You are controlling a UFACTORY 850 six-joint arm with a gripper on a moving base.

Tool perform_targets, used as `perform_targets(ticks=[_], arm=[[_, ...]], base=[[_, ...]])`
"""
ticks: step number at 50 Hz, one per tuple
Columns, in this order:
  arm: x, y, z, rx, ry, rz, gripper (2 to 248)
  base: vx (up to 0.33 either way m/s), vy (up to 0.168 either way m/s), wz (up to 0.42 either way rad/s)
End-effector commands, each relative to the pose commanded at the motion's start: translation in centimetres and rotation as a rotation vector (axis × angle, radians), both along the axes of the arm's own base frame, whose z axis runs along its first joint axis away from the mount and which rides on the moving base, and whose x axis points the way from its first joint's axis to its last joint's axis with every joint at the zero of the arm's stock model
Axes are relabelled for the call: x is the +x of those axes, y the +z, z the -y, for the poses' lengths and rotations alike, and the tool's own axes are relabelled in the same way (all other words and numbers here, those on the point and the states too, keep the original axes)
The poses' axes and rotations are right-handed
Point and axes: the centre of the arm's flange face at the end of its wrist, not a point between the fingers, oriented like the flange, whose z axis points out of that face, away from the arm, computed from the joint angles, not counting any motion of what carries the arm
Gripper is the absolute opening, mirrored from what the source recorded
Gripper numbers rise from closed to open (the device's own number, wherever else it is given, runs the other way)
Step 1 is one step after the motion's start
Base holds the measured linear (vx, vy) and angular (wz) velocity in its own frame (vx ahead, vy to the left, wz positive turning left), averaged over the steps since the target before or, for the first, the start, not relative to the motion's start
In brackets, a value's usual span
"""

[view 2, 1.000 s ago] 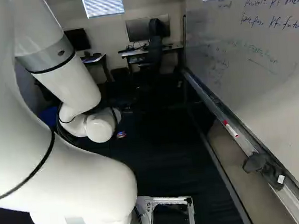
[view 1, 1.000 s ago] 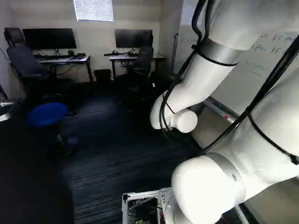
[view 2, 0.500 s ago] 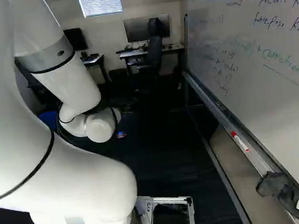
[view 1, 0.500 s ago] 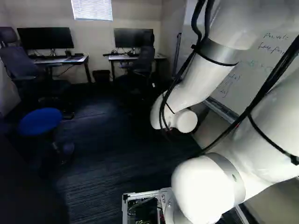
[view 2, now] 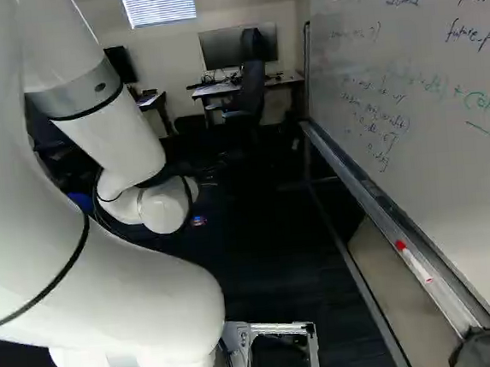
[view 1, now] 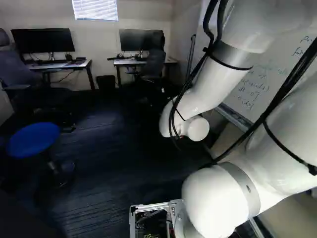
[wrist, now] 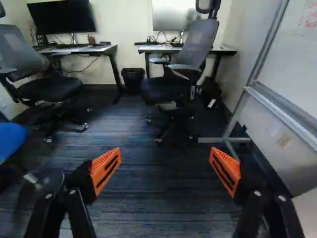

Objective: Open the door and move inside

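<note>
Ahead, office chairs [wrist: 195, 44] by two desks [wrist: 147, 49].

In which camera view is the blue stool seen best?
The left base view: there the whole seat of the stool shows. The wrist view shows the seat cut by its edge; the right base view, only a bit of blue beside the arm.
</note>
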Motion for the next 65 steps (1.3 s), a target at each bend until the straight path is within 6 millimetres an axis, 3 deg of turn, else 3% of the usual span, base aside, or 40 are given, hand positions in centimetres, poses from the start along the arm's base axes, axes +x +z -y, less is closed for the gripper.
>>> perform_targets(ticks=[38,65], arm=[[0.00,0.00,0.00,0.000,0.000,0.000,247],[0.00,0.00,0.00,0.000,0.000,0.000,247]], base=[[0.197,0.036,-0.009],[0.005,0.001,-0.001]])
